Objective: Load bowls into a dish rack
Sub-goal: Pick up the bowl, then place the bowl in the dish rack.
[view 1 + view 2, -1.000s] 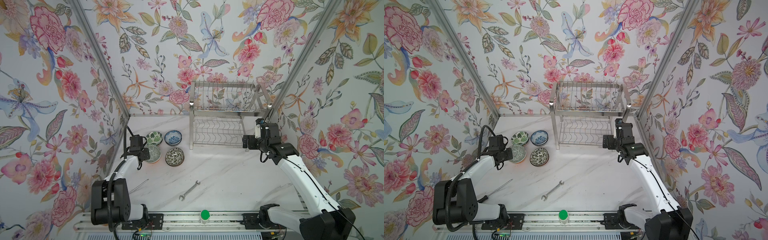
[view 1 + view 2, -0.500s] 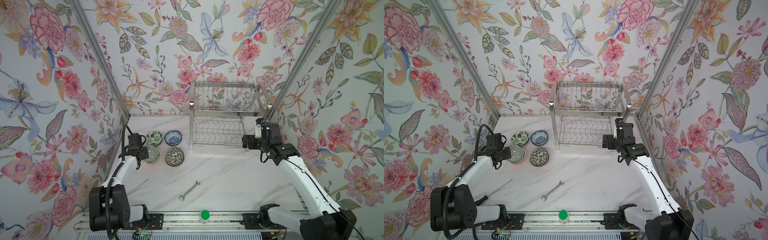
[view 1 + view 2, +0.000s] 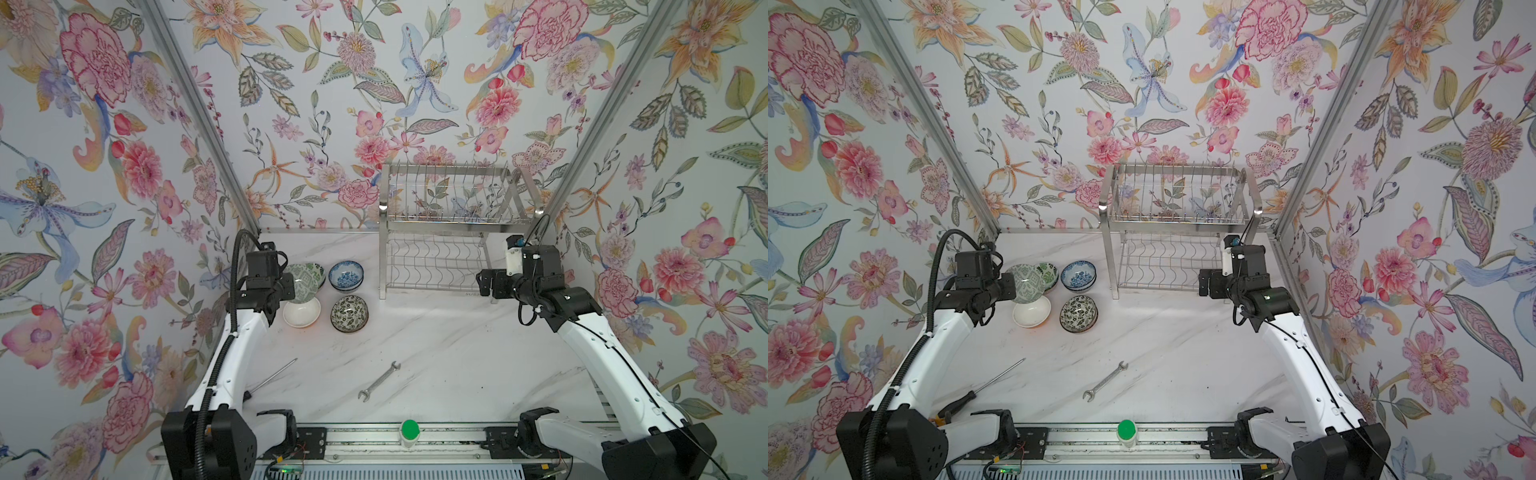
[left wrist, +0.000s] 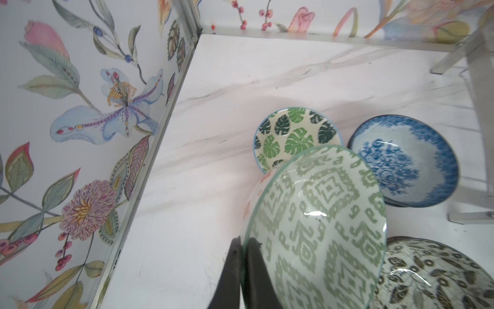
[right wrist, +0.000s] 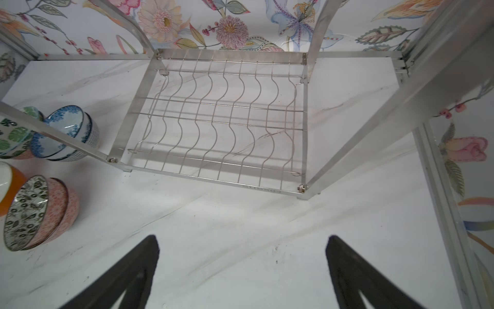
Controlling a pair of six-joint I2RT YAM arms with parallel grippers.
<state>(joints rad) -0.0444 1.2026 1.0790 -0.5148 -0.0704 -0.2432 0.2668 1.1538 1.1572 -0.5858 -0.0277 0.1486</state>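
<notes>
Beside the wall, left pincer clamps a tilted green-patterned bowl; right pincer gapes.

Floral wallpaper walls, white marble tabletop, silver corner posts

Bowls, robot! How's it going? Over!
Left end effector shut on green geometric bowl, tilted. Right end effector open, by empty dish rack. Wrench on table, looks clear of path.
</notes>
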